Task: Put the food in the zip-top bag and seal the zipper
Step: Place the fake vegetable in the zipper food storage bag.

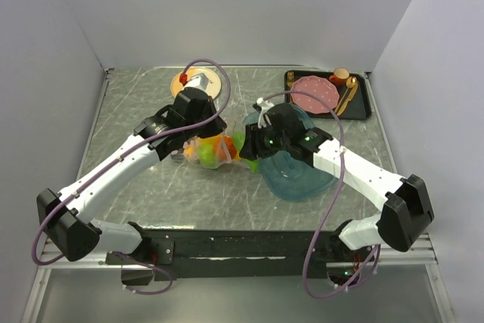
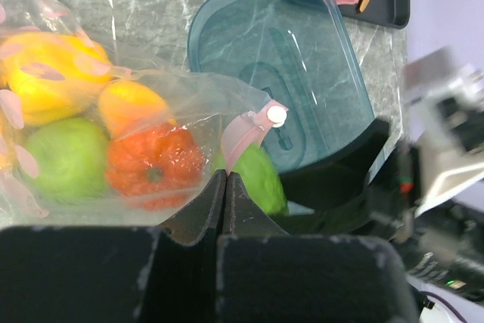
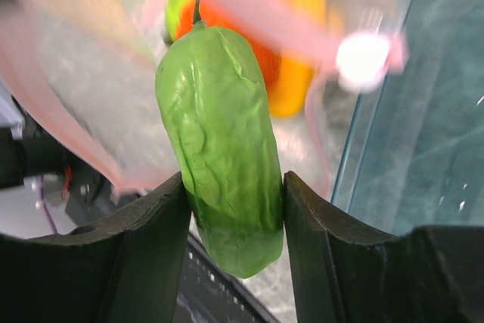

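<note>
Grey table (image 1: 227, 196): left gripper (image 2: 225, 187) pinched on the zip-top bag (image 2: 174, 88) edge; right gripper (image 3: 234, 209) clamps the green cucumber (image 3: 219, 134) at the bag mouth, teal tray (image 2: 287, 51) alongside.

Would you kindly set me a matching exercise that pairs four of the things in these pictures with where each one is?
Things:
1. cucumber
2. tomato
3. pink plate
4. teal tray

Places:
A. inside the bag
B. on the black tray at the far right
C. held in the right gripper
D. beside the bag, with nothing in it

Pairs: 1-C, 2-A, 3-B, 4-D
</note>
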`<state>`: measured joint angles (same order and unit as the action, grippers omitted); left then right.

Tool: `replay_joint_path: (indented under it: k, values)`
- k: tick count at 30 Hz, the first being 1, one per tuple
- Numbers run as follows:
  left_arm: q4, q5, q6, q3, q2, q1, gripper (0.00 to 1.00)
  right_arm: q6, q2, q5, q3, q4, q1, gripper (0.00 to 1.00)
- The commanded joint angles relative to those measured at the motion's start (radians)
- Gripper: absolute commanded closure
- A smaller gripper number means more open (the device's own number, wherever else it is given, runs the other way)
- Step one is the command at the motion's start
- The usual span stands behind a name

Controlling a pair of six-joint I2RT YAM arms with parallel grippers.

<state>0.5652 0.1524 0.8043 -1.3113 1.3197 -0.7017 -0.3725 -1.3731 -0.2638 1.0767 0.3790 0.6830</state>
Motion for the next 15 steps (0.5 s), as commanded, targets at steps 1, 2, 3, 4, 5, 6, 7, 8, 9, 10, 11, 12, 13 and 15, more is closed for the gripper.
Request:
replay_joint_path:
  k: [1,2,3,4,5,6,7,8,9,10,11,12,13,15]
  values:
    - [-0.025,-0.030,-0.019,0.015,-0.028,-0.002,0.99,0.004,-0.033,0.052,0.084,-0.043,0.003,0.61]
    - [-0.027,-0.030,-0.017,0.018,-0.031,-0.002,0.99,0.006,-0.061,0.054,0.103,-0.042,0.003,0.60]
    - [-0.030,-0.031,-0.017,0.020,-0.037,-0.001,0.99,0.000,-0.075,0.057,0.112,-0.040,0.003,0.60]
    - [-0.034,-0.034,-0.017,0.023,-0.039,-0.002,0.99,0.000,-0.087,0.058,0.118,-0.042,0.004,0.60]
    - [-0.036,-0.036,-0.019,0.020,-0.040,-0.002,0.99,-0.002,-0.099,0.063,0.123,-0.051,0.003,0.59]
    - [-0.037,-0.043,-0.020,0.020,-0.040,-0.002,0.99,-0.008,-0.119,0.066,0.127,-0.052,0.003,0.58]
    - [-0.036,-0.048,-0.022,0.015,-0.039,-0.002,0.99,-0.014,-0.127,0.089,0.130,-0.057,0.004,0.57]
    - [-0.036,-0.054,-0.027,0.014,-0.037,-0.002,0.99,-0.019,-0.136,0.097,0.134,-0.069,0.003,0.56]
    - [-0.036,-0.057,-0.028,0.012,-0.036,-0.002,0.99,-0.026,-0.139,0.101,0.134,-0.078,0.003,0.56]
    - [-0.036,-0.063,-0.028,0.011,-0.036,-0.002,0.99,-0.034,-0.142,0.116,0.134,-0.089,0.003,0.55]
    - [-0.036,-0.065,-0.031,0.011,-0.033,-0.002,0.99,-0.042,-0.150,0.124,0.135,-0.103,0.003,0.55]
    - [-0.034,-0.065,-0.031,0.009,-0.034,-0.002,0.99,-0.057,-0.150,0.135,0.135,-0.109,0.003,0.55]
    - [-0.034,-0.068,-0.031,0.009,-0.034,-0.002,0.99,-0.066,-0.152,0.144,0.137,-0.115,0.004,0.55]
    - [-0.036,-0.070,-0.030,0.010,-0.036,-0.002,0.99,-0.086,-0.147,0.172,0.132,-0.141,0.003,0.55]
